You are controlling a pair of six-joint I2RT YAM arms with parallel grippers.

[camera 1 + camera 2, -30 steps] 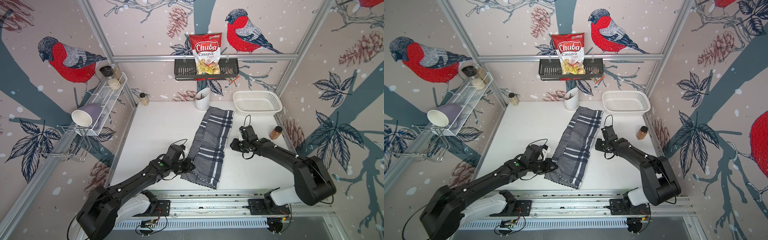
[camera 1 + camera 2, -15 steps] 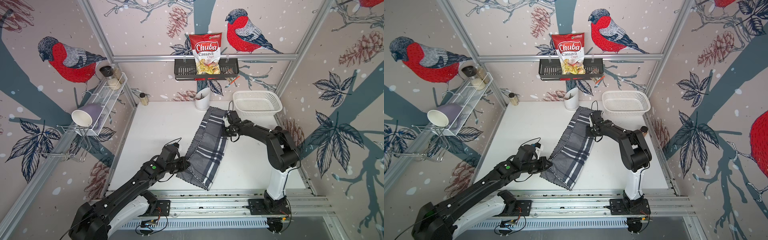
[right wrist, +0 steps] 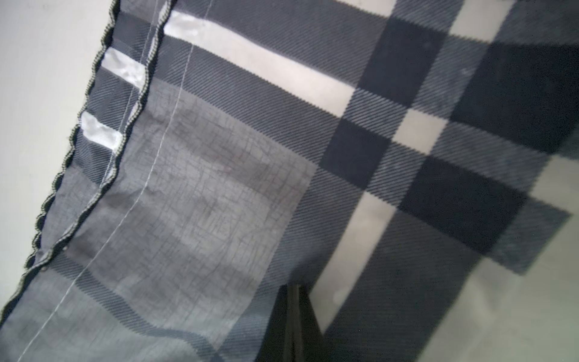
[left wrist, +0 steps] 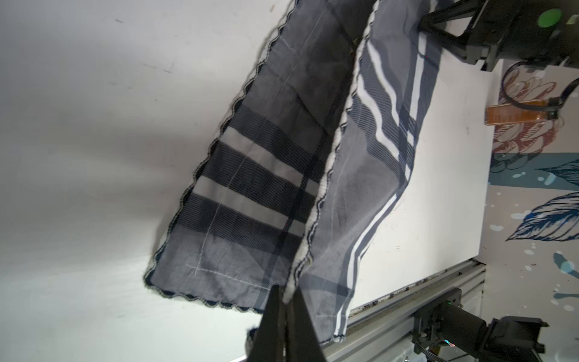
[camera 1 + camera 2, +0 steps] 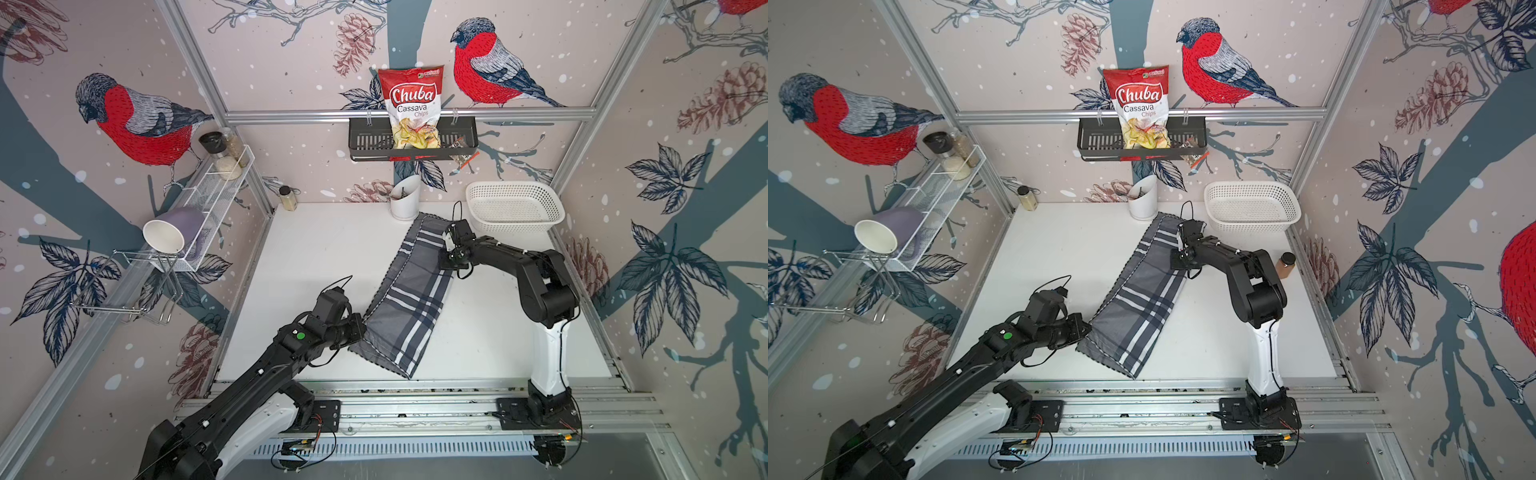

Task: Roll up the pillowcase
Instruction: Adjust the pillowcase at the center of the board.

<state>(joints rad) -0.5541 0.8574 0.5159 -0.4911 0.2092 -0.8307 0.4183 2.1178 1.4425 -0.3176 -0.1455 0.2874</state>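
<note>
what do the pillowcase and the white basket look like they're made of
Pillowcase: thin matte woven cloth, probably cotton; diagonal weave lines, creases and stitched wavy edging show. White basket: likely moulded plastic, faint sheen; rigid walls of regular small holes.

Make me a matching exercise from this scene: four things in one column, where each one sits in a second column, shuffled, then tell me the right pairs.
Things:
1. grey plaid pillowcase
2. red-and-white chips bag
3. lilac mug
4. white perforated plastic basket

Places:
A. lying on its side on the white wire shelf
B. standing on the white table, far right corner
C. upright in the black wall rack
D. pinched by the left gripper and the right gripper, both shut

Pairs: 1-D, 2-C, 3-A, 4-B
</note>
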